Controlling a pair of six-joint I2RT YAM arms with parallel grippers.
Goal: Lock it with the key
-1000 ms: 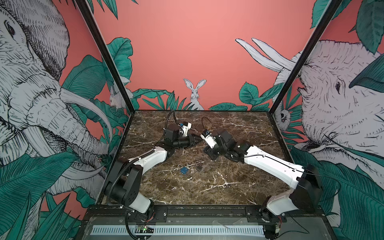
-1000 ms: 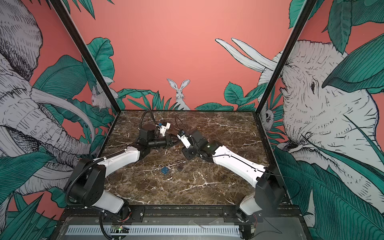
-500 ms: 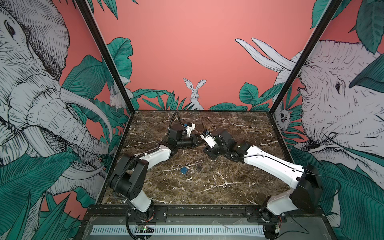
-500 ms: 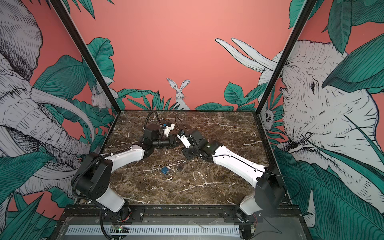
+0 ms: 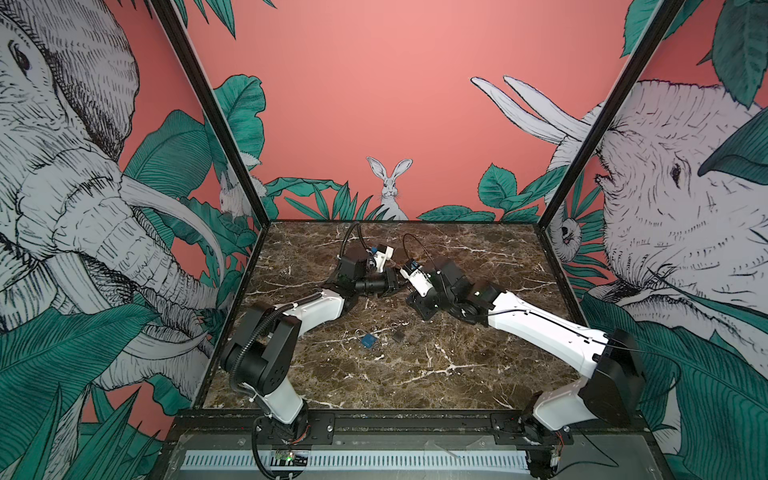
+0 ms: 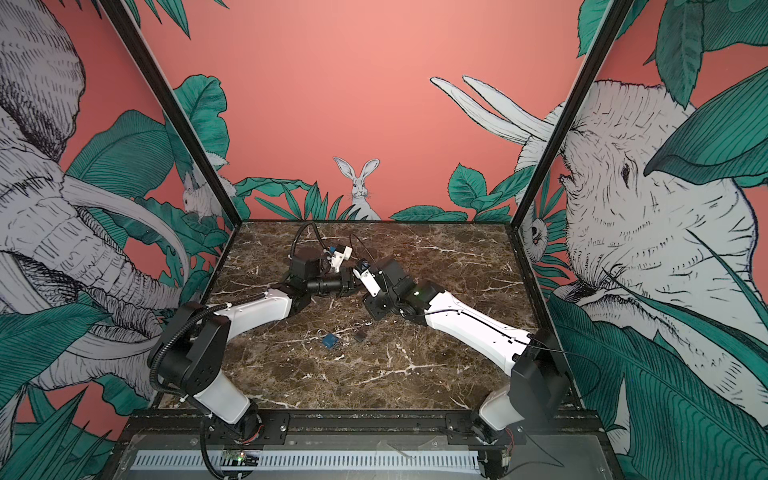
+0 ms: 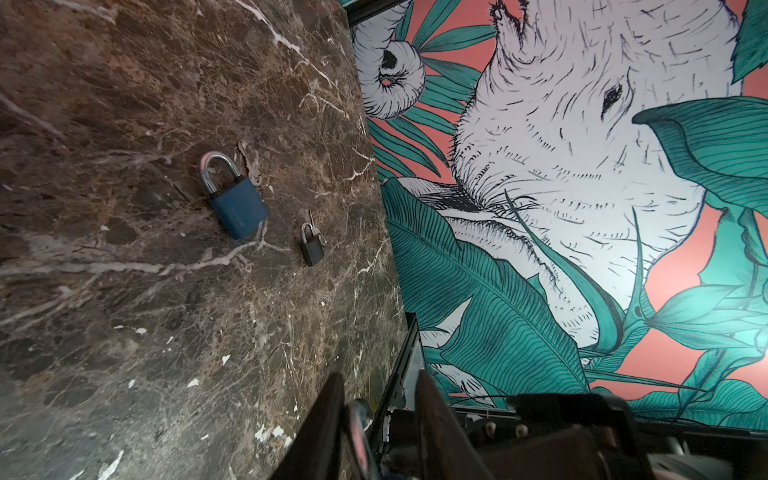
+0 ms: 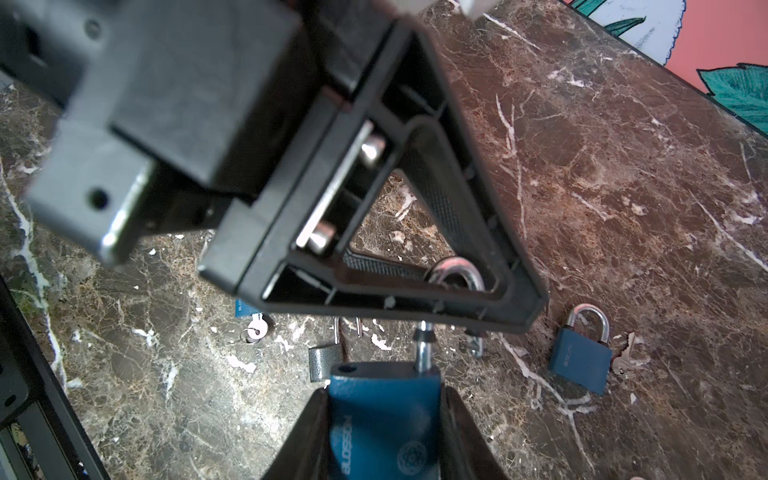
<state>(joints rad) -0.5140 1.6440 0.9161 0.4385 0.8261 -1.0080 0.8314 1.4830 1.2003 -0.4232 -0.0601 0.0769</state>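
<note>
My right gripper (image 8: 384, 390) is shut on the body of a blue padlock (image 8: 382, 419). Its steel shackle (image 8: 455, 274) is raised, with one leg out of its hole. The shackle's loop sits between the fingers of my left gripper (image 7: 380, 376). In the left wrist view the shackle (image 7: 359, 415) rests against one finger, with a gap to the other, so those jaws are open. In both top views the two grippers meet above the table's back middle (image 5: 397, 284) (image 6: 353, 286). A small key on a ring (image 8: 253, 330) lies on the marble; no key shows in the held padlock.
On the marble table (image 5: 457, 374) lie a second blue padlock (image 5: 368, 340) (image 7: 237, 208) with a key beside it (image 8: 623, 363), and a small black padlock (image 5: 397, 336) (image 7: 311, 247). A grey padlock with open shackle (image 8: 326, 361) lies near the held one. Walls enclose three sides.
My left arm has moved in a little, its gripper still close to the right gripper, and its jaws have narrowed slightly. The right arm has held still with the padlock.
</note>
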